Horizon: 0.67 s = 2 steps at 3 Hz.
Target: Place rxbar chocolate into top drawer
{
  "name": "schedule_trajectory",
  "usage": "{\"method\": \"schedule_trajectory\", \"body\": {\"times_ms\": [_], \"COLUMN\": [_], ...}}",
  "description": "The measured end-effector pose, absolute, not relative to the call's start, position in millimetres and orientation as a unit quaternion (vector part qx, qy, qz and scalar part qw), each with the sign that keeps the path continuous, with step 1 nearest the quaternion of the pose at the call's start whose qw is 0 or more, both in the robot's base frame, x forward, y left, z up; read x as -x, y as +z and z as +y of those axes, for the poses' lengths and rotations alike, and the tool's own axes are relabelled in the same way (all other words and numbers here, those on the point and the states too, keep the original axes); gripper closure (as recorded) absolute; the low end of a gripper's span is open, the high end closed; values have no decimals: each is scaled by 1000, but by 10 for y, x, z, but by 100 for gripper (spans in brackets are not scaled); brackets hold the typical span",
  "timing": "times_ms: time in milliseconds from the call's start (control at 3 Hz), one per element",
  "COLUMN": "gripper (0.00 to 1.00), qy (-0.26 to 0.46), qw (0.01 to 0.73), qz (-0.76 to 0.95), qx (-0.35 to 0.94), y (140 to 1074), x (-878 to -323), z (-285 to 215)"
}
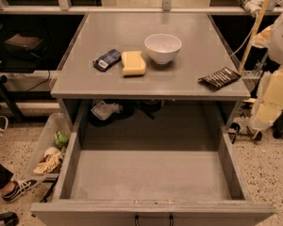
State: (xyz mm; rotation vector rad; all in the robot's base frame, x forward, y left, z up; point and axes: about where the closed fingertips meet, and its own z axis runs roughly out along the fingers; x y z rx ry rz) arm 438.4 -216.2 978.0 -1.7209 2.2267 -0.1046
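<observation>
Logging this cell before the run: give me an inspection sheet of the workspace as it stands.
Surface: grey tabletop, level.
Job's things: rxbar chocolate lying flat near the tabletop's right front corner; top drawer pulled open, a white packet and dark items inside at the back left.
Clutter: blue packet, yellow sponge, white bowl, in a row mid-table.
Grippers: pincer beyond the table's right edge, apart from the bar.
Cables: dark cable on the floor, left.
Surroundings: bin and a person's shoes, left.

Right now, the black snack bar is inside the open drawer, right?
No. In the camera view the black snack bar lies on the table near its right edge, not inside the open drawer. The gripper is beside the table's right side.
</observation>
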Motion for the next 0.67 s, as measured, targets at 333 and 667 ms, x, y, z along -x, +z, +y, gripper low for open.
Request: {"method": "schedule_trajectory", "body": {"times_ms": [333,667], "gripper": [0,0], "qy": [-37,-48], "qw": [162,165], "qz": [780,779], "qx": [603,602], "y": [9780,9786], "x": [-4384,-4488], "z": [-2162,-2170]}}
